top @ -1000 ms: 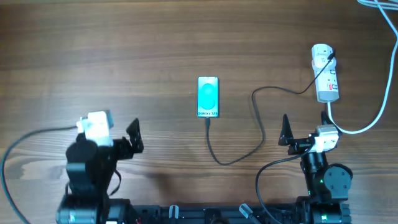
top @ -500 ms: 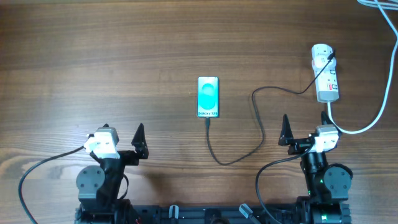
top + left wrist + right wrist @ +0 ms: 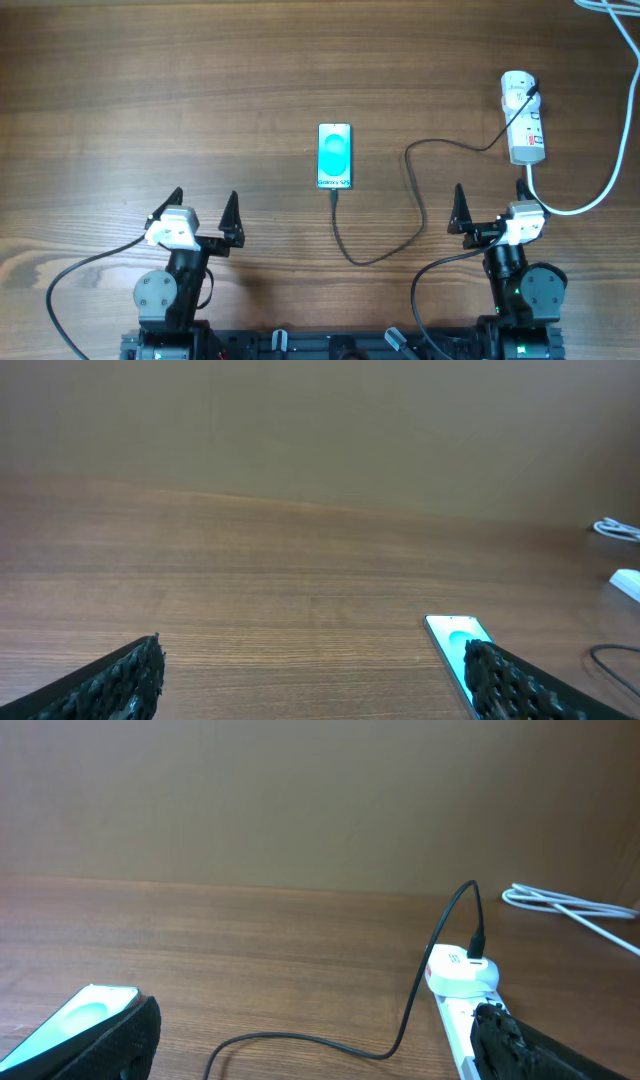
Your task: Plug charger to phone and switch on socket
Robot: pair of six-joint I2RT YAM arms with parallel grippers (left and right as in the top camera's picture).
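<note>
This looks like a robotics lab bench. Two small arms, the left arm (image 3: 172, 290) and the right arm (image 3: 515, 285), stand side by side on a black rail (image 3: 330, 345) along the near edge of a wood-grain desk (image 3: 150, 80). Black leads (image 3: 60, 280) loop from their bases, and each wrist carries a white block (image 3: 170, 228). Behind the desk rises a plain beige wall (image 3: 320, 420). On the desk lies a sparse set of test items: a lit phone (image 3: 334, 155), a thin black charger (image 3: 415, 215), and a white socket (image 3: 524, 118) whose cord (image 3: 610, 190) runs off past the far right corner.
</note>
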